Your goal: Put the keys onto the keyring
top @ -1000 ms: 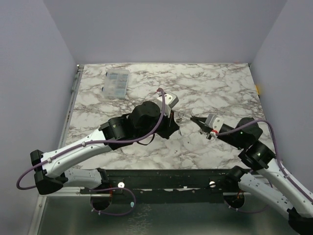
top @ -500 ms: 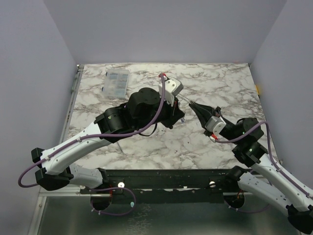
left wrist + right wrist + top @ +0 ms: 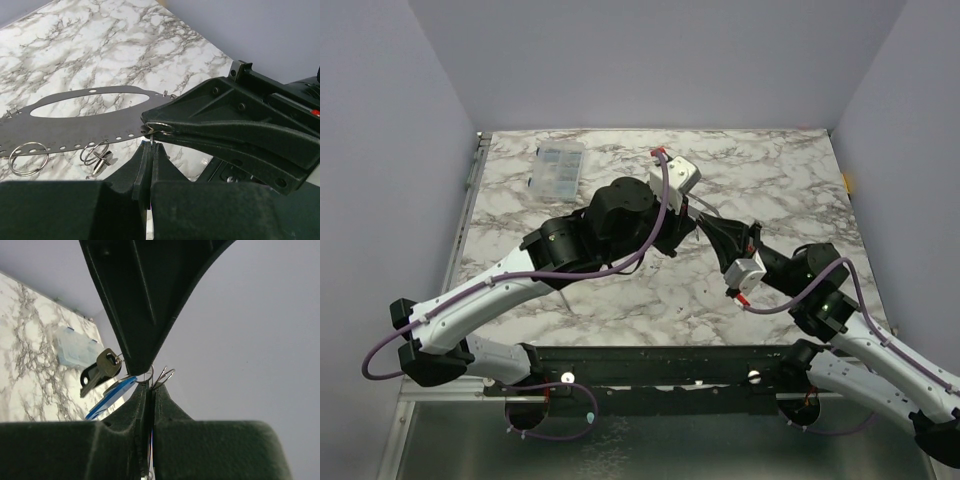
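Near edge: dark mounting rail with both arm bases, and grey metal flooring below it. The table is white marble-pattern with grey veins, flat and matte. The left arm runs in from the lower left and the right arm from the lower right. They meet above the table's middle, off the surface.

Left gripper: fingers pressed together, a thin wire of the keyring's end ring pinched at the tips. Right gripper: also clamped, jaws closed on the same metal ring, with wire loops sticking out past its tip. The two sets of tips are touching or just beside each other, nose to nose.

The keyring is held in the air between the grippers. Its grey band, with punched holes and an oval cut-out, trails off to the left in the left wrist view, and small wire rings hang from its lower edge. The keys dangle at the left gripper's tip: one has a dark head, with a blue piece just below it. Both are clear of the table.

Far left on the table is a clear plastic box, lying flat, well apart from the grippers. Plain pale lavender-grey walls enclose the back and both sides.
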You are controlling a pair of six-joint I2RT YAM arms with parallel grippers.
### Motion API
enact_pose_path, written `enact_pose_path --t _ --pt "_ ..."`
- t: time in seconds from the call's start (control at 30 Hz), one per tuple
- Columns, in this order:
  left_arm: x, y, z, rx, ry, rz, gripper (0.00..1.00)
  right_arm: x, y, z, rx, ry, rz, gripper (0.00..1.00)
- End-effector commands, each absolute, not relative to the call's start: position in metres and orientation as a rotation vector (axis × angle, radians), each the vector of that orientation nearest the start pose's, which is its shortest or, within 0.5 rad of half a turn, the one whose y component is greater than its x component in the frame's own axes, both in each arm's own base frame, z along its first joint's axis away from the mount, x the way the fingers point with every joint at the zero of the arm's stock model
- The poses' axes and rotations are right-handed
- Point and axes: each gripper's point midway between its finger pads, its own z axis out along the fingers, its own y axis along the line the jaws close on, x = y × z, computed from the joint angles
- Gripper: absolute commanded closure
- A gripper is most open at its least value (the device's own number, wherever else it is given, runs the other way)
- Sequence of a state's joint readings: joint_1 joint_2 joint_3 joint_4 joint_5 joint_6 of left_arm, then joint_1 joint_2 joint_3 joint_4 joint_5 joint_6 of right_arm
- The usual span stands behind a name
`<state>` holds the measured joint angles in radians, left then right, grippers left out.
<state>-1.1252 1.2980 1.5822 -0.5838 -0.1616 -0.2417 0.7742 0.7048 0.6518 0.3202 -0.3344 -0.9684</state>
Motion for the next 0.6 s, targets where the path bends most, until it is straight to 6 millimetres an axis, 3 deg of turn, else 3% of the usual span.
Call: enact_pose_path --t 0.0,0.57 --pt "0.1949 -0.3431 0.3988 0.693 1.760 -0.738 1.00 0.2045 0.2320 0.3895 -1.132 0.559 -0.007 0.99" --pt "0.1943 -0.3493 0.4021 0.721 1.749 -0.751 1.00 0.2102 0.2320 0.3798 -1.136 0.609 -0.007 0.99"
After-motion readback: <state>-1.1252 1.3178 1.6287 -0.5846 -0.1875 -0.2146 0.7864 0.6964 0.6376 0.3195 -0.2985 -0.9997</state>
